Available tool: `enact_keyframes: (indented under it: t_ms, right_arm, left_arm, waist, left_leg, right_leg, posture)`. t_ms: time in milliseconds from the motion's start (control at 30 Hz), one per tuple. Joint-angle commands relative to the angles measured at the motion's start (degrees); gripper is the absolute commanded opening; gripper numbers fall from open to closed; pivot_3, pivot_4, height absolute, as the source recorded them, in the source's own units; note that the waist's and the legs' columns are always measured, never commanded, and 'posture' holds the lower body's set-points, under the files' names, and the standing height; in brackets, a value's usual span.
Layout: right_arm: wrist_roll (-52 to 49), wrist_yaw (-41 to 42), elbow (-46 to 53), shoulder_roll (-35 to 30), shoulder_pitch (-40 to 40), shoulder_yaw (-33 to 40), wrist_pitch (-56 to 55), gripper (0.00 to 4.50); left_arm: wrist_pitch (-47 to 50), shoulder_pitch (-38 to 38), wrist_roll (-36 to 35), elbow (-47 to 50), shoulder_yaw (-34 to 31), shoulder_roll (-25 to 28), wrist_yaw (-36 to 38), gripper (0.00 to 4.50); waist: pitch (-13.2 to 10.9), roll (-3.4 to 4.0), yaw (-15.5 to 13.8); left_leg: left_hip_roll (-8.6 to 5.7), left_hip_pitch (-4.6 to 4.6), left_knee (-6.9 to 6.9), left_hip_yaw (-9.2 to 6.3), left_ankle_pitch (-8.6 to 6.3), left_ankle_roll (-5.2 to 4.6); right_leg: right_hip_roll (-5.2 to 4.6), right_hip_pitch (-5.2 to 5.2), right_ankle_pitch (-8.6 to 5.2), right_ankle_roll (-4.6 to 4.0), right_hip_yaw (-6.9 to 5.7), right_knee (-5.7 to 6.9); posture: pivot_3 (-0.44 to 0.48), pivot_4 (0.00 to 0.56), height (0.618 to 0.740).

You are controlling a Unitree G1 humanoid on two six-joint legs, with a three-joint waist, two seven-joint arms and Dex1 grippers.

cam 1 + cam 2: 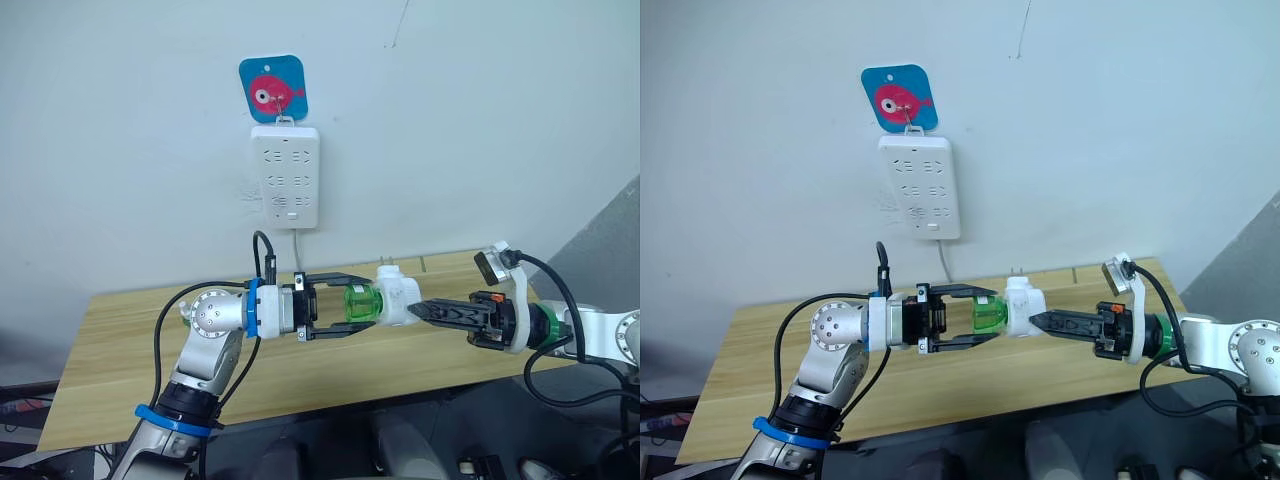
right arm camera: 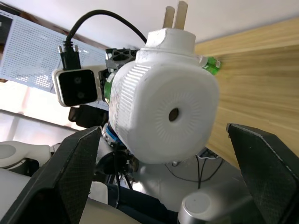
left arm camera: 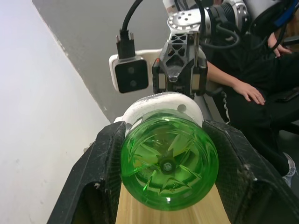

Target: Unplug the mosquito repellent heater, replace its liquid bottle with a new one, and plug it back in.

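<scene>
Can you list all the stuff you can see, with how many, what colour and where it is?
Mosquito repellent heater: one, white, held in the air above the table, prongs pointing up.
Liquid bottles: two, green, one joined to the heater, between the left jaws, and one on the table behind the left arm.
Power strip: one, white, hanging on the wall.
Fish hanger: one, blue with a pink fish, above the strip.
Table: one, light wood, against the wall.
Person's hands: two, in the left wrist view.
Left gripper: black, shut on the bottle.
Right gripper: black, at the heater.
</scene>
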State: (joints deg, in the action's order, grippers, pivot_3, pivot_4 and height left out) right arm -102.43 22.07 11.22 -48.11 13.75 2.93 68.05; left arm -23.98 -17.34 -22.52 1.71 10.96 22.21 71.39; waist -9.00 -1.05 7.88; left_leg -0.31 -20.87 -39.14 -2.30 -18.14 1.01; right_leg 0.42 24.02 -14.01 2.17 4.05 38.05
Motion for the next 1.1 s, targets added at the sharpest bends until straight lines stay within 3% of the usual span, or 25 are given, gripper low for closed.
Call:
enact_keyframes:
  t_ms: [33,600,767,1100]
  right_arm:
    - [-0.98,-0.8,0.03,1.0,0.49,0.45,-0.33,4.5]
    - [-4.15,-5.47,1.59,6.0,2.29,-0.24,-1.85,4.5]
    - [-5.49,-6.06,2.77,6.0,2.85,-0.6,-1.83,3.5]
    - [-7.34,-7.43,3.56,4.71,3.2,-0.8,-2.23,3.5]
  left_arm:
    - [-0.17,0.16,-1.58,2.18,-0.32,-0.4,-0.71,2.3]
    - [1.0,-0.16,-1.38,2.81,0.33,-1.47,-0.56,2.3]
    - [1.31,-0.52,-1.18,2.43,0.29,-1.56,-0.46,2.29]
    - [1.26,-0.79,0.06,0.97,-0.07,-0.92,-0.86,2.29]
  waist:
    - [0.0,0.0,0.02]
    - [0.06,0.02,0.02]
    - [0.07,0.02,0.02]
    - [0.11,0.03,0.02]
  left_leg:
    - [0.0,0.0,0.0,0.0,0.0,0.0]
    - [0.0,-0.01,-0.01,-0.01,0.0,0.0]
    - [0.0,-0.01,-0.01,-0.01,0.0,0.0]
    - [0.0,-0.01,-0.03,-0.01,0.0,0.0]
  right_leg:
    - [0.0,0.0,0.0,0.0,0.0,0.0]
    - [0.0,0.0,0.01,0.0,-0.01,0.0]
    - [-0.01,0.0,0.01,0.0,0.0,0.0]
    - [0.0,0.0,0.02,0.0,0.0,0.02]
  posture:
    - [-0.169,0.121,0.73]
    - [-0.159,0.108,0.73]
    - [-0.159,0.105,0.73]
    - [-0.157,0.103,0.73]
